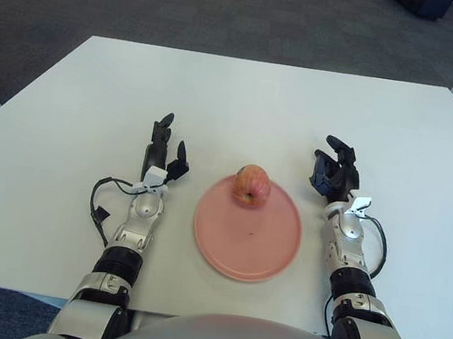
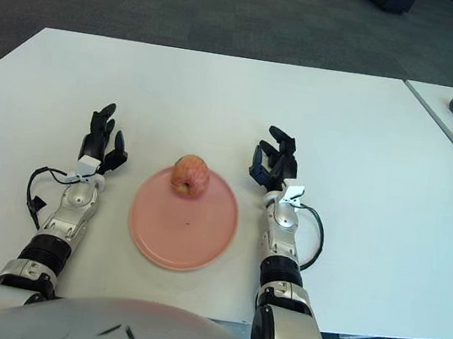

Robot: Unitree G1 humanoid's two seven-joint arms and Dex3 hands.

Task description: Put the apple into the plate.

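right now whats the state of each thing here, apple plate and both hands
apple: on its side, resting on the far part of the plate, free of both hands
plate: flat on the table, holding only the apple
left hand: left of the plate, fingers open, holding nothing
right hand: right of the plate, fingers open, holding nothing
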